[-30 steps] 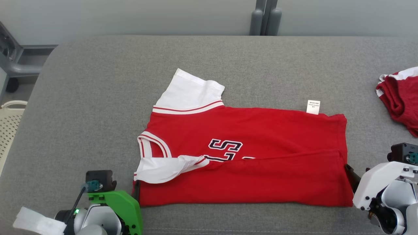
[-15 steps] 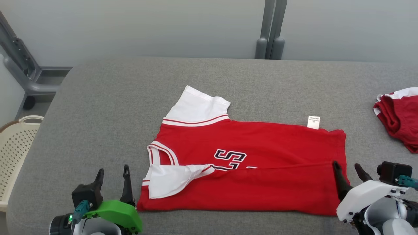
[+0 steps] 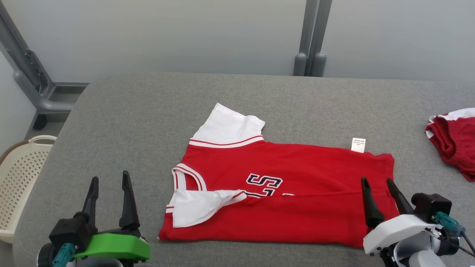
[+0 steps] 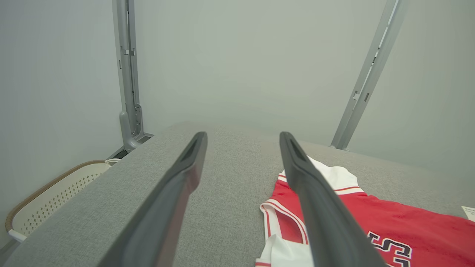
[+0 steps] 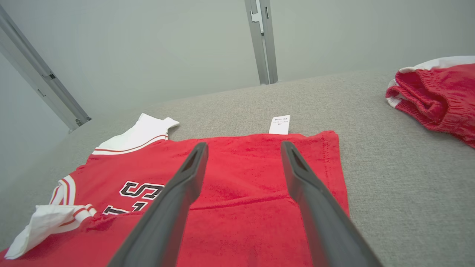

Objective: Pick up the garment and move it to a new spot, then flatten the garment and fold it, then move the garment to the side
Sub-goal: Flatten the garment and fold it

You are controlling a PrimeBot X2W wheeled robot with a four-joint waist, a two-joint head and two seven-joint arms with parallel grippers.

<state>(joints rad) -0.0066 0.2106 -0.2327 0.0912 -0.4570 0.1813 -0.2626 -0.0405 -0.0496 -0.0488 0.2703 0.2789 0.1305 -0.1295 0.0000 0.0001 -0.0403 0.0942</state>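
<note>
the red shirt [image 3: 297, 174] lies in the middle of the grey counter [image 3: 130, 122], its near long side folded over, collar toward the left edge. the left pincer [image 3: 110, 175] stands open and empty by the front left corner, apart from the shirt. the right pincer [image 3: 376, 180], open and empty, is over the shirt's hem.

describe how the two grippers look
The left gripper has two long dark tapered fingers, a black block, a bright green housing and a teal plug. The right gripper has the same fingers with a white housing, a black block, a teal plug and a thin dark cable.
</note>
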